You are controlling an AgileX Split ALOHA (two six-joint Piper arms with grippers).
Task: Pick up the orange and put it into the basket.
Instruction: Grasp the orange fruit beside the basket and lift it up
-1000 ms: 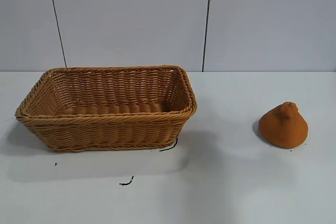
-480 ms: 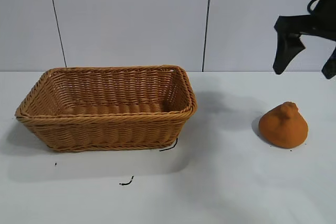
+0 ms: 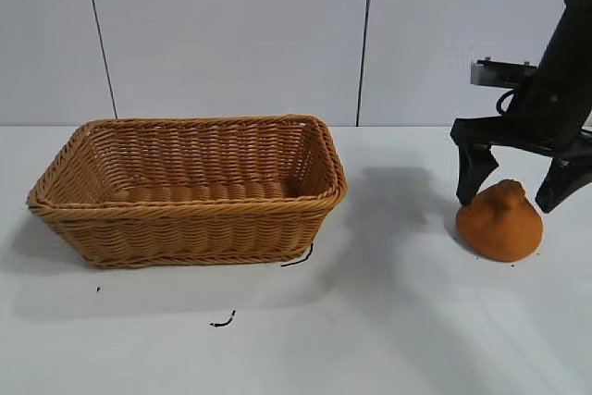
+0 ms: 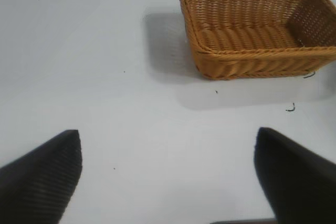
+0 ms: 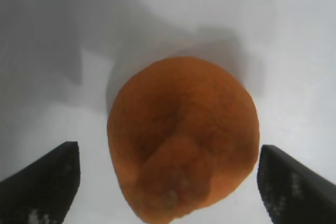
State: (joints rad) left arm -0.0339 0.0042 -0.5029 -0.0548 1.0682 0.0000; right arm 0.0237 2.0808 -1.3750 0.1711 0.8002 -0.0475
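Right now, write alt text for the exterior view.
The right gripper hangs open over the orange on the white table, one finger on each side of its top. The empty basket sits to the left.

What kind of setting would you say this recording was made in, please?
Probably a lab test bench, not a home: a bare white table before plain grey wall panels, holding only a wicker basket and an orange, with the right gripper open above it.
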